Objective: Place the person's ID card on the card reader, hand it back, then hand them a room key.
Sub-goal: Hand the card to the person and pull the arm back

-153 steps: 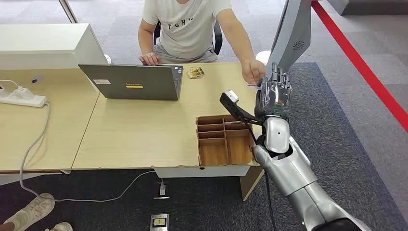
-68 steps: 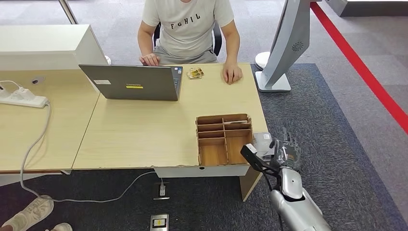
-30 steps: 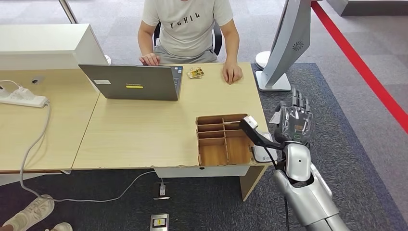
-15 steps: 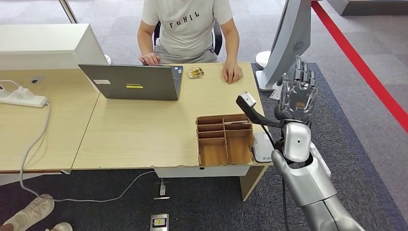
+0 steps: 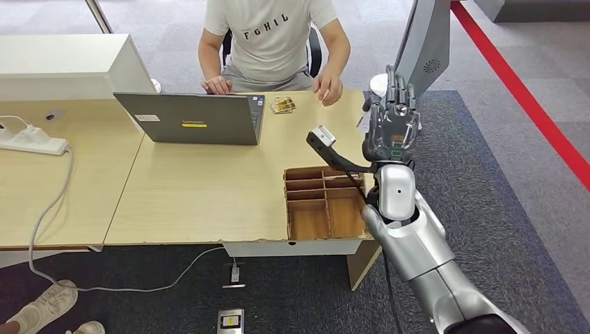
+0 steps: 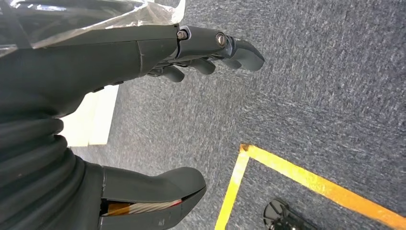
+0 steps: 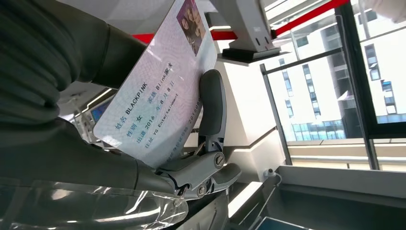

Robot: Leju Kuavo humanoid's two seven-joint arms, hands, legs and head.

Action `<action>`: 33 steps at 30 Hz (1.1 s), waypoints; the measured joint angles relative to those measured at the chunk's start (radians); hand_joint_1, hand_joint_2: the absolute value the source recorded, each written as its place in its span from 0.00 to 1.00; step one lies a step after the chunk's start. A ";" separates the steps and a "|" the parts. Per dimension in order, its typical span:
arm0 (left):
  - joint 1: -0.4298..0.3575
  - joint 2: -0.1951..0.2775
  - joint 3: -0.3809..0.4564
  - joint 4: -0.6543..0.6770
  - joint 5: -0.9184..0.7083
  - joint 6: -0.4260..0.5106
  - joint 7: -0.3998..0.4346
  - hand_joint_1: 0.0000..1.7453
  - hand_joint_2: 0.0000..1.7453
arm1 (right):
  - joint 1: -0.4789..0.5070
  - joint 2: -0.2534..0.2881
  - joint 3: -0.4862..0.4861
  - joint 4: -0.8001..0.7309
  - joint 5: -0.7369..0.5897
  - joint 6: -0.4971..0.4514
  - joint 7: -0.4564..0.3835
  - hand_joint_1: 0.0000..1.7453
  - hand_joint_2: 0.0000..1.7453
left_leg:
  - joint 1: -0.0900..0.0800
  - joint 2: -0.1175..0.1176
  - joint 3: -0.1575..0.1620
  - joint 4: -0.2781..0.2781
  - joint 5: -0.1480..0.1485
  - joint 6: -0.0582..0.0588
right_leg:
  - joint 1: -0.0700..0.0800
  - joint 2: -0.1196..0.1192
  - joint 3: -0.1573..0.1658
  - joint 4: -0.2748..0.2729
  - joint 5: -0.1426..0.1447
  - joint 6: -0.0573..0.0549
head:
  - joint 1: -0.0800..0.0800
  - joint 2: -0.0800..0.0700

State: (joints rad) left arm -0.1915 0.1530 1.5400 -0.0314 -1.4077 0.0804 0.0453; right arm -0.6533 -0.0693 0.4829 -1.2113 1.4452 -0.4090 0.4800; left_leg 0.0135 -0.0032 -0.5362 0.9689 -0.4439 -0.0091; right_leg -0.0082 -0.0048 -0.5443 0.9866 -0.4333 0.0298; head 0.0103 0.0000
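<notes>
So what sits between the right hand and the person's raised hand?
In the head view, just bare tabletop and air lie between the right hand, which holds the ID card, and the person's hand.

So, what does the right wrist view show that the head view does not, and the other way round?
Only the right wrist view shows the ID card face on, with printed text and a small photo. Only the head view shows the person, the laptop, the wooden organiser and the table. Both show the right hand, raised and holding the card.
</notes>
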 joint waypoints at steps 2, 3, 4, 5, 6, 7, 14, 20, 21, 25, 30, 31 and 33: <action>0.000 -0.003 0.000 0.000 0.009 0.006 0.003 0.00 1.00 | -0.012 0.019 0.011 0.033 -0.012 -0.022 -0.016 1.00 1.00 | 0.000 0.000 0.000 0.000 0.000 0.000 | 0.000 0.000 0.000 0.000 0.000 0.000 | 0.000 0.000; 0.000 -0.005 0.000 0.000 0.015 0.009 0.005 0.00 1.00 | -0.018 0.028 0.016 0.048 -0.015 -0.033 -0.023 1.00 1.00 | 0.000 0.000 0.000 0.000 0.000 0.000 | 0.000 0.000 0.000 0.000 0.000 0.000 | 0.000 0.000; 0.000 -0.007 0.000 0.000 0.022 0.013 0.007 0.00 1.00 | -0.024 0.039 0.021 0.064 -0.018 -0.042 -0.031 1.00 1.00 | 0.000 0.000 0.000 0.000 0.000 0.000 | 0.000 0.000 0.000 0.000 0.000 0.000 | 0.000 0.000; 0.000 -0.009 0.000 0.000 0.030 0.018 0.009 0.00 1.00 | -0.029 0.049 0.025 0.080 -0.019 -0.050 -0.038 1.00 1.00 | 0.000 0.000 0.000 0.000 0.000 0.000 | 0.000 0.000 0.000 0.000 0.000 0.000 | 0.000 0.000; 0.000 -0.011 0.000 0.000 0.037 0.023 0.010 0.00 1.00 | -0.033 0.060 0.030 0.096 -0.020 -0.056 -0.043 1.00 1.00 | 0.000 0.000 0.000 0.000 0.000 0.000 | 0.000 0.000 0.000 0.000 0.000 0.000 | 0.000 0.000; 0.000 -0.013 0.000 0.000 0.043 0.027 0.012 0.00 1.00 | -0.037 0.071 0.036 0.111 -0.020 -0.060 -0.047 1.00 1.00 | 0.000 0.000 0.000 0.000 0.000 0.000 | 0.000 0.000 0.000 0.000 0.000 0.000 | 0.000 0.000; 0.001 -0.023 0.000 0.000 0.058 0.043 0.014 0.00 1.00 | -0.044 0.118 0.050 0.177 -0.016 -0.066 -0.050 1.00 1.00 | 0.000 0.000 0.000 0.000 0.000 0.000 | 0.000 0.000 0.000 0.000 0.000 0.000 | 0.000 0.000; 0.002 -0.028 0.000 0.000 0.082 0.063 0.018 0.00 1.00 | -0.047 0.140 0.059 0.217 -0.015 -0.072 -0.060 1.00 1.00 | 0.000 0.000 0.000 0.000 0.000 0.000 | 0.000 0.000 0.000 0.000 0.000 0.000 | 0.000 0.000; 0.002 -0.029 0.000 0.000 0.086 0.066 0.019 0.00 1.00 | -0.048 0.144 0.060 0.224 -0.015 -0.074 -0.061 1.00 1.00 | 0.000 0.000 0.000 0.000 0.000 0.000 | 0.000 0.000 0.000 0.000 0.000 0.000 | 0.000 0.000; 0.002 -0.034 0.000 0.000 0.100 0.076 0.025 0.00 1.00 | -0.051 0.159 0.062 0.247 -0.015 -0.080 -0.065 1.00 1.00 | 0.000 0.000 0.000 0.000 0.000 0.000 | 0.000 0.000 0.000 0.000 0.000 0.000 | 0.000 0.000; 0.002 -0.039 0.000 0.000 0.116 0.089 0.028 0.00 1.00 | -0.057 0.173 0.067 0.271 -0.021 -0.093 -0.071 1.00 1.00 | 0.000 0.000 0.000 0.000 0.000 0.000 | 0.000 0.000 0.000 0.000 0.000 0.000 | 0.000 0.000; 0.002 -0.040 0.000 0.000 0.118 0.090 0.028 0.00 1.00 | -0.058 0.176 0.067 0.275 -0.021 -0.093 -0.072 1.00 1.00 | 0.000 0.000 0.000 0.000 0.000 0.000 | 0.000 0.000 0.000 0.000 0.000 0.000 | 0.000 0.000; 0.002 -0.042 0.000 0.000 0.120 0.092 0.028 0.00 1.00 | -0.058 0.180 0.067 0.283 -0.021 -0.094 -0.073 1.00 1.00 | 0.000 0.000 0.000 0.000 0.000 0.000 | 0.000 0.000 0.000 0.000 0.000 0.000 | 0.000 0.000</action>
State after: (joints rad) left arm -0.1891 0.1110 1.5400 -0.0317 -1.2875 0.1720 0.0732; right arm -0.7114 0.1106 0.5498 -0.9285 1.4240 -0.5030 0.4066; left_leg 0.0134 -0.0031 -0.5362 0.9689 -0.4438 -0.0091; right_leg -0.0082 -0.0051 -0.5446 0.9864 -0.4334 0.0298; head 0.0106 0.0000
